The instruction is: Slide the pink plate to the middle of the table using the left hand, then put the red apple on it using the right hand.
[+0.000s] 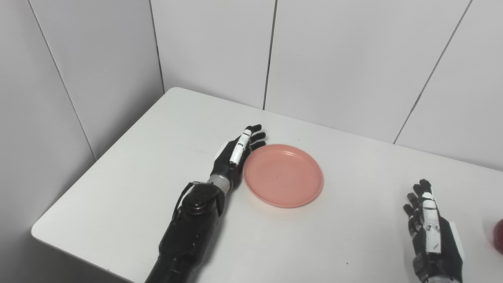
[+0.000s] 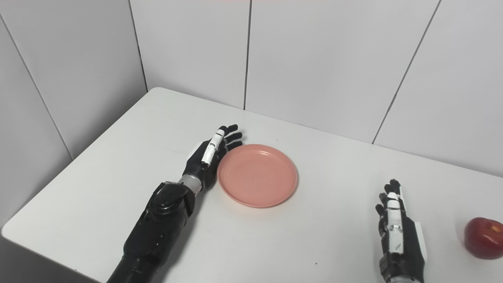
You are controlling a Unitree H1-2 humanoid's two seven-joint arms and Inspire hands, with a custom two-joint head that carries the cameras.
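I see the pink plate (image 2: 257, 175), round, smooth and shallow-rimmed, lying flat near the middle of the white table (image 2: 118, 165), with bare tabletop on every side of it but the left. My left hand (image 2: 210, 155) stands edge-on against the plate's left rim, fingers straight and apart, holding nothing. Well right of the plate, my right hand (image 2: 397, 232) hovers spread and empty, and the glossy red apple (image 2: 484, 237) sits beyond it by the right edge of my view, its stem dimple facing up.
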